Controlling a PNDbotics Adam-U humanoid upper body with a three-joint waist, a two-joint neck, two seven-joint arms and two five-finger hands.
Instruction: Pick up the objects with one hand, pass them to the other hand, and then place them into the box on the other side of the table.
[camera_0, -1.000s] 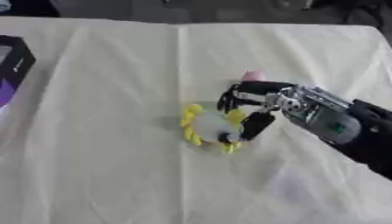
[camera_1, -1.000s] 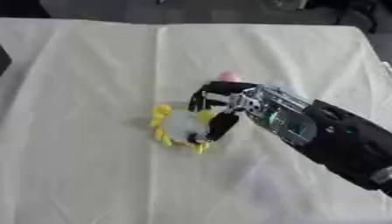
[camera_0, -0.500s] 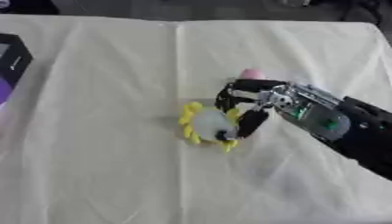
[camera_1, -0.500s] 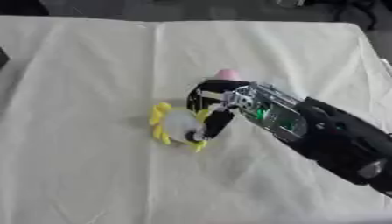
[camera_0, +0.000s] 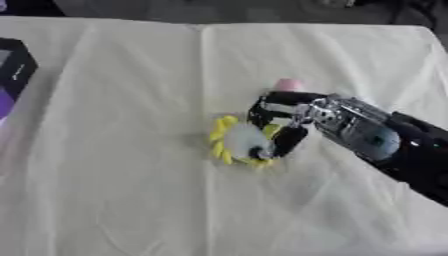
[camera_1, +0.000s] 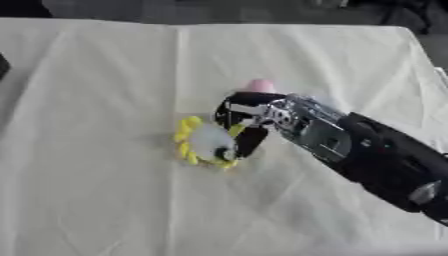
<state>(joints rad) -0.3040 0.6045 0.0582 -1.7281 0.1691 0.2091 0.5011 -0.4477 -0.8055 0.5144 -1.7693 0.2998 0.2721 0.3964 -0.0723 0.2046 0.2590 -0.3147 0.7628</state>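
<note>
A yellow, petal-edged toy with a pale round middle (camera_0: 238, 141) lies on the white tablecloth near the centre. My right hand (camera_0: 282, 120) comes in from the right and sits over the toy's right side, fingers curled down around it and the thumb against its lower edge. A small pink object (camera_0: 288, 84) lies just behind the hand, partly hidden by it. A dark box (camera_0: 14, 70) with a purple side stands at the table's left edge. My left hand shows in neither view.
The white cloth (camera_0: 122, 190) covers the whole table, with creases running across it. My right forearm (camera_1: 376, 155) stretches to the lower right corner. Dark floor and objects lie beyond the far edge.
The right hand has stayed on the yellow toy, its fingers closing no further around it. The toy has barely shifted on the cloth.
</note>
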